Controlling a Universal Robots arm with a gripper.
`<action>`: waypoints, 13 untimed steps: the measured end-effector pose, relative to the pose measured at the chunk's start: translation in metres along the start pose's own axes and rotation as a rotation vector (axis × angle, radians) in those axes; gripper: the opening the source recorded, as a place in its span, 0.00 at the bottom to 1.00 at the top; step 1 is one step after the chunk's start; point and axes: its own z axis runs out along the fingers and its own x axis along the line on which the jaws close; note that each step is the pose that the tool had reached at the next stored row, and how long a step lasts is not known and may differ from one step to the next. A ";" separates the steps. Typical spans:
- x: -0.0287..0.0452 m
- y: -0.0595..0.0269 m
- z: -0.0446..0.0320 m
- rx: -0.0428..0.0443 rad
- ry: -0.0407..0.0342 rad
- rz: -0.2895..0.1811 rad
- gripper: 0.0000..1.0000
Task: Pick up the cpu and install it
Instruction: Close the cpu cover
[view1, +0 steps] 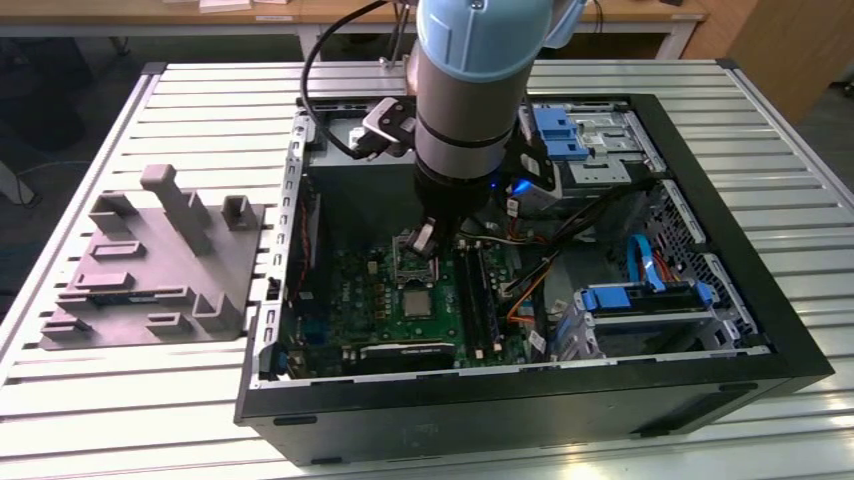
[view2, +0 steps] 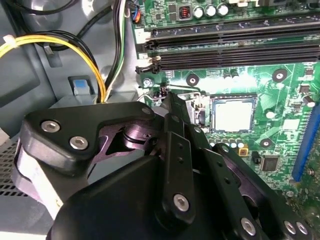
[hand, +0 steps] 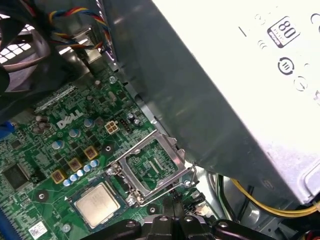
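Note:
The cpu (view1: 418, 301) is a small silvery square lying flat in its socket on the green motherboard (view1: 360, 300) inside the open computer case (view1: 747, 300). It also appears in both wrist views: cpu (view2: 232, 113), cpu (hand: 97, 205). Beside it the socket's metal frame (hand: 150, 167) stands swung open. My gripper (view1: 424, 238) hangs just above that frame, a short way from the cpu. Its fingers are shut with nothing visible between them, and the gripper (view2: 167, 98) tip points at the socket's edge. In the first wrist view, the gripper (hand: 173, 204) tip is close to the frame's hinge side.
A grey moulded tray (view1: 147, 265) with upright posts sits on the slatted table at the exterior view's left. Near the arm are a grey power supply box (hand: 240, 75), memory slots (view2: 235, 45) and yellow cables (view2: 50, 42). Blue drive brackets (view1: 641, 295) fill the case's right side.

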 end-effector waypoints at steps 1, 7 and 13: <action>0.0000 0.0000 -0.0001 0.0000 0.0001 0.000 0.11; -0.0001 0.0001 0.0000 -0.0001 -0.0001 0.000 0.11; -0.0032 0.0020 0.0024 -0.0002 -0.0001 0.000 0.11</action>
